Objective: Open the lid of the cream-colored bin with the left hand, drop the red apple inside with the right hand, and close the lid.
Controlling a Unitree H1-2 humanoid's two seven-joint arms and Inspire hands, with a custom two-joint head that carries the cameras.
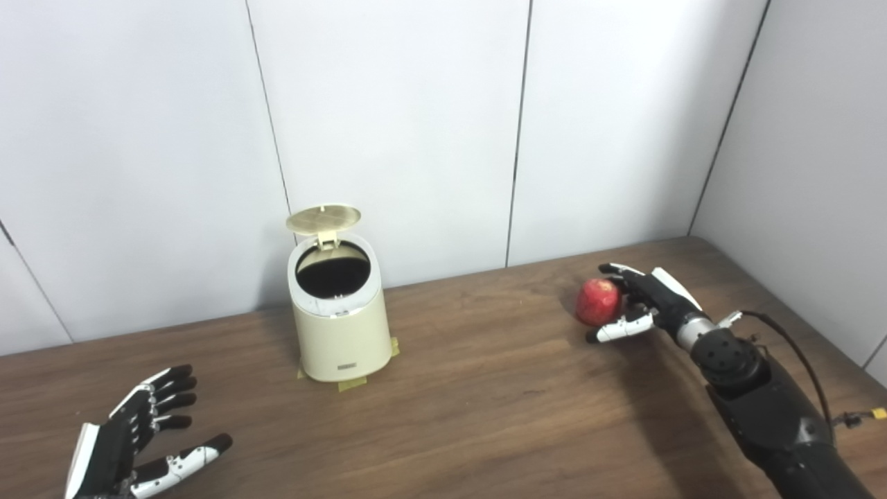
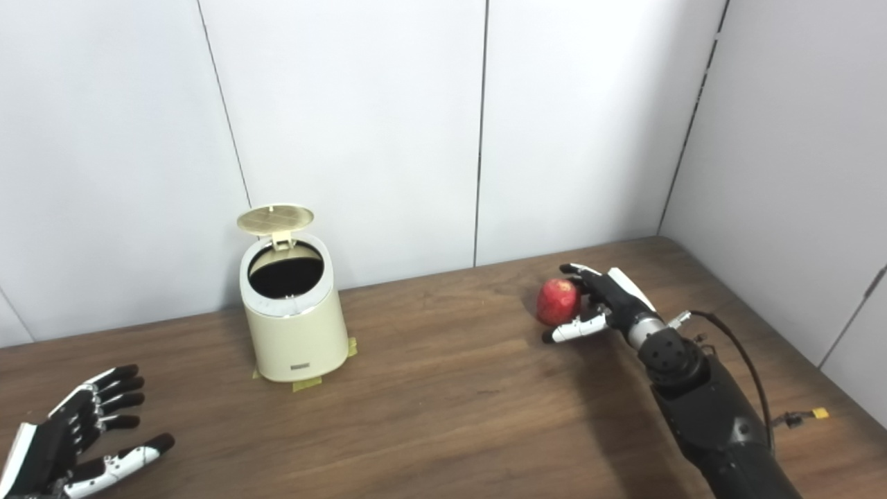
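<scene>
The cream-colored bin (image 1: 339, 333) stands upright at the back left of the wooden table (image 1: 485, 402). Its round lid (image 1: 323, 217) is flipped up on the rear hinge and the dark inside shows. The red apple (image 1: 597, 301) rests on the table at the right. My right hand (image 1: 644, 301) is against the apple's right side, fingers spread over its top and back and thumb along its front, not closed on it. My left hand (image 1: 138, 433) is held open and empty, palm inward, low at the front left, well apart from the bin.
Yellow tape (image 1: 352, 383) holds the bin's base to the table. White wall panels stand close behind the bin and along the right side. A black cable (image 1: 797, 346) with a yellow connector (image 1: 876, 414) lies by my right forearm.
</scene>
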